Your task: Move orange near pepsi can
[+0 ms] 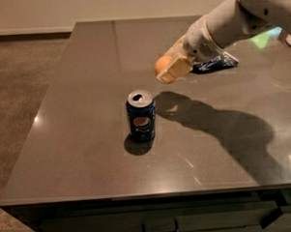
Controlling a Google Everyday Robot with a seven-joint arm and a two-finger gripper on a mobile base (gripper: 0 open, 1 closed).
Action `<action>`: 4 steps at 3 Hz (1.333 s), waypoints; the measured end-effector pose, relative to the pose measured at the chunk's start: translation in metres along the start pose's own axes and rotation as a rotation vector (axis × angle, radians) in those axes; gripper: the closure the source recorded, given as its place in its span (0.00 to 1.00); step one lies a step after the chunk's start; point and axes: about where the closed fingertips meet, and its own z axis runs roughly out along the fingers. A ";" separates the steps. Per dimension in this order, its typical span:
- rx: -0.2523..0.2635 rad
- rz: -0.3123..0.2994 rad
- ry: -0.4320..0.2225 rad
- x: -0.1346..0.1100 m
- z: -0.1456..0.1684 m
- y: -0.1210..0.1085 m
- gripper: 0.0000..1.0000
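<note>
Camera view: hand (168, 71) clamped on orange (161, 65), up in the air over worktop (78, 121), behind and right of pepsi can (141, 115), not touching it. Orange looks light, firm, matte-skinned. Round, so likely rolls on release. Grip across the middle looks right.

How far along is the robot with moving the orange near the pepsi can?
Done: the orange is off the table, held in the shut gripper. In hand: it hangs in the air, beyond and to the right of the pepsi can as the camera sees it. Left: lower it, set it down next to the can and release.
</note>
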 end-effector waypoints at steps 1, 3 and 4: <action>-0.086 -0.083 -0.013 0.010 -0.015 0.041 1.00; -0.222 -0.221 0.003 0.025 -0.006 0.103 1.00; -0.265 -0.251 0.015 0.031 0.007 0.117 1.00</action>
